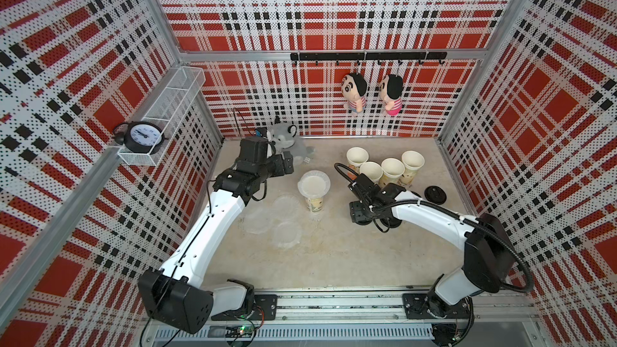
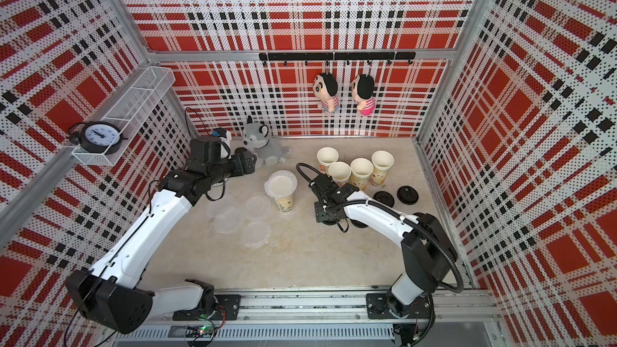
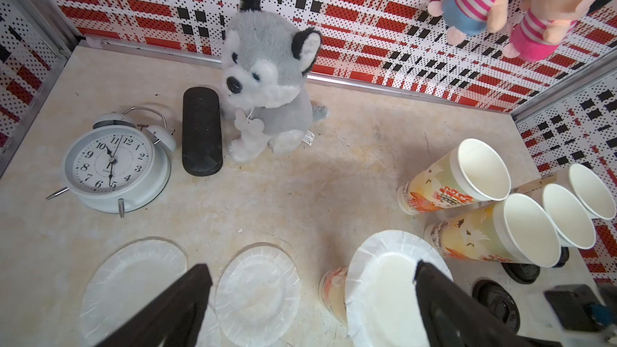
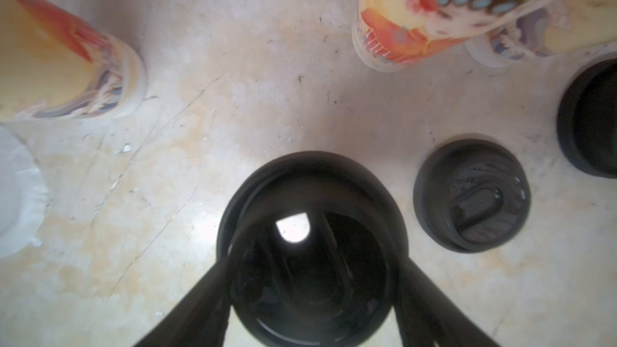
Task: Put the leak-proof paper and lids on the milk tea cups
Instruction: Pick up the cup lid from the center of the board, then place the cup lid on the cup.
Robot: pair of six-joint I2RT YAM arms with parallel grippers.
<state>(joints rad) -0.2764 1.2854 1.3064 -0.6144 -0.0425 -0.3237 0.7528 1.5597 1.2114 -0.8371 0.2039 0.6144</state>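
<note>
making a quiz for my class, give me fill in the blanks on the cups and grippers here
Only ___ milk tea cup wears leak-proof paper.
The other ___ cups stand uncovered.
The right gripper clasps a ___ lid.
The left gripper is ___, holding nothing.
Missing: one, four, black, open.

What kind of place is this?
Most likely a robot practice booth set up like a milk tea stall: plaid walls around a table, two robot arms, paper cups and black lids.
</note>
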